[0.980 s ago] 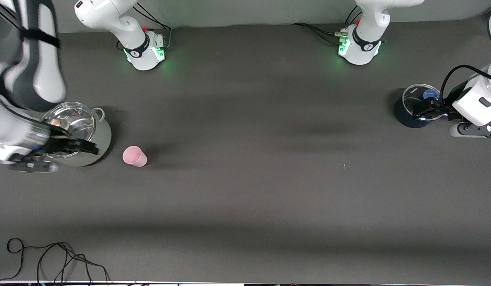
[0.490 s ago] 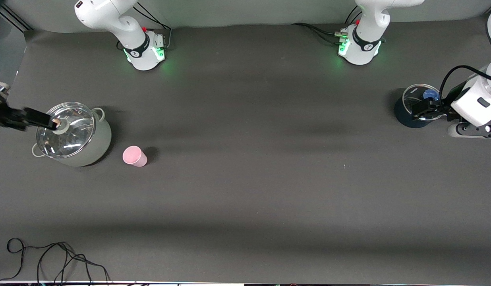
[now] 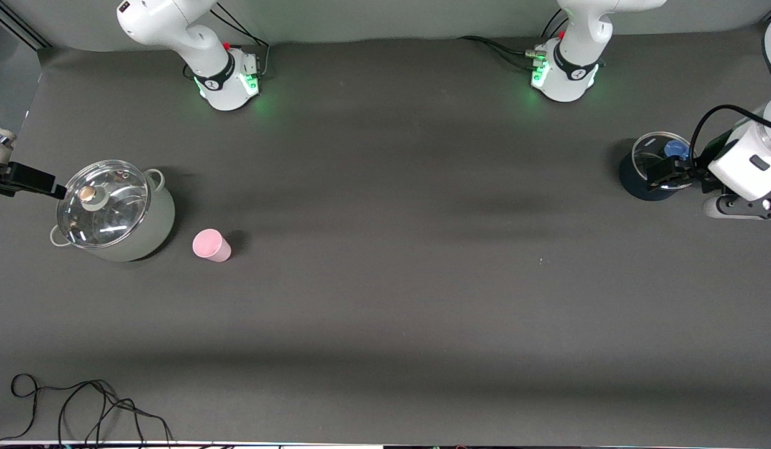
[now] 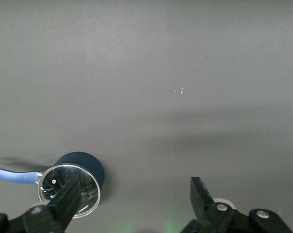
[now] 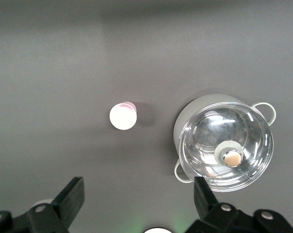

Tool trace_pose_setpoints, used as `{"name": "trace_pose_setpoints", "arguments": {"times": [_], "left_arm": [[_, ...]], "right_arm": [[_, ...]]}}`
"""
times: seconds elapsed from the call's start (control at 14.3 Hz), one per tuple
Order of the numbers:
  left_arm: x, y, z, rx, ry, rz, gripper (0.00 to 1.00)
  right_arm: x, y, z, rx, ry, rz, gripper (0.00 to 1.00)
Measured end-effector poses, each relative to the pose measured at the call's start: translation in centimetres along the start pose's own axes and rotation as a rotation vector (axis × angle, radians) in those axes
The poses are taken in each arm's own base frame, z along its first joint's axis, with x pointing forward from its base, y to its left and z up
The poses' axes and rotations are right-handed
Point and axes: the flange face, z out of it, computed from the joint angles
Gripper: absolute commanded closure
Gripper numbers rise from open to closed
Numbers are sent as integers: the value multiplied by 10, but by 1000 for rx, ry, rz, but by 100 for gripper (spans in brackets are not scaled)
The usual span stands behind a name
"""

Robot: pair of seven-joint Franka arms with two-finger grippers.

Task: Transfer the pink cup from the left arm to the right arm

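Observation:
The pink cup (image 3: 211,244) (image 5: 122,115) stands by itself on the dark table, beside the pale pot with a glass lid (image 3: 111,209) (image 5: 224,141), on the side toward the left arm's end. My right gripper (image 3: 45,182) (image 5: 138,190) hangs open and empty over the table's edge at the right arm's end, beside that pot and well away from the cup. My left gripper (image 3: 665,174) (image 4: 134,190) is open and empty too, over a dark blue pot with a glass lid (image 3: 641,181) (image 4: 81,167) at the left arm's end.
A blue handle (image 4: 13,175) sticks out from the dark blue pot. Loose black cables (image 3: 80,405) lie at the front camera's edge toward the right arm's end. The two arm bases (image 3: 226,81) (image 3: 563,78) stand along the edge farthest from that camera.
My right arm has swung off the lidded pale pot toward the table's edge, leaving pot and lid fully in sight. The cup and my left arm have stayed put.

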Motion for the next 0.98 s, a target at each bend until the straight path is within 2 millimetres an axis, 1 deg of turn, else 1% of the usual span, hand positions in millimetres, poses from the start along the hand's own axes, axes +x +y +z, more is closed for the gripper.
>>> {"name": "trace_pose_setpoints", "arguments": {"times": [0.21, 0.49, 0.63, 0.84, 0.98], "left_arm": [[1, 1, -3, 0, 10, 1, 0], [1, 3, -7, 0, 18, 6, 0], [2, 3, -6, 0, 17, 6, 0], [4, 3, -4, 0, 13, 6, 0], [5, 3, -3, 0, 12, 6, 0]], "right_arm": [[1, -1, 2, -4, -4, 0, 0], [1, 4, 2, -3, -4, 7, 0], [3, 14, 4, 4, -8, 20, 0], [9, 40, 14, 32, -27, 29, 0], [8, 53, 15, 39, -32, 20, 0]]}}
